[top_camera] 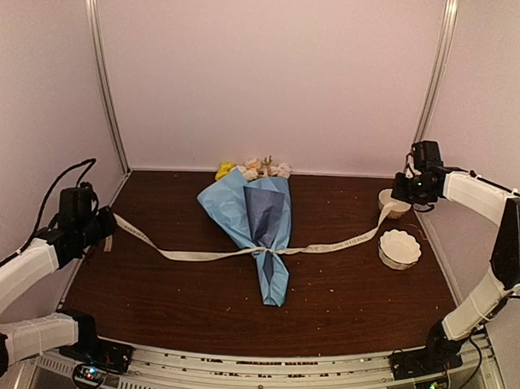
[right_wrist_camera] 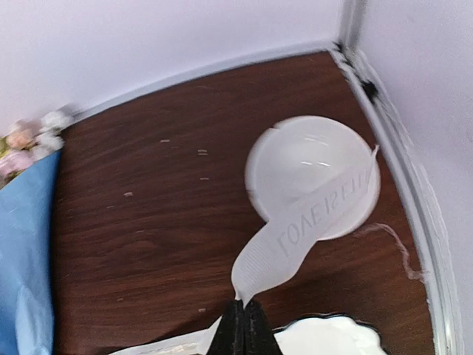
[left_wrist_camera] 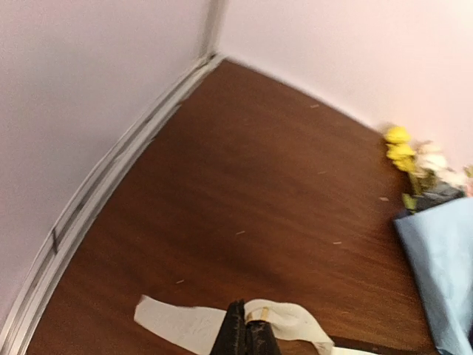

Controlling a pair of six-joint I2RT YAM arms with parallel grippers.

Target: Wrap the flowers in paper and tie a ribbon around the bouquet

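The bouquet (top_camera: 257, 228) lies mid-table, a cone of light and dark blue paper (top_camera: 242, 207) with yellow, pink and white flowers (top_camera: 254, 168) at its far wide end. The cream ribbon (top_camera: 198, 254) is knotted around the cone's narrow part and stretches out slack to both sides. My left gripper (top_camera: 105, 225) at the far left is shut on the ribbon's left end (left_wrist_camera: 185, 322). My right gripper (top_camera: 400, 189) at the far right is shut on the lettered right end (right_wrist_camera: 310, 222). The flowers (left_wrist_camera: 421, 163) and blue paper (left_wrist_camera: 443, 259) show at the right edge of the left wrist view.
Two white bowls stand at the right: a scalloped one (top_camera: 400, 247) near the ribbon and a smaller round one (top_camera: 391, 202) under my right gripper, also in the right wrist view (right_wrist_camera: 295, 170). White walls and metal rails enclose the brown table (top_camera: 171, 302).
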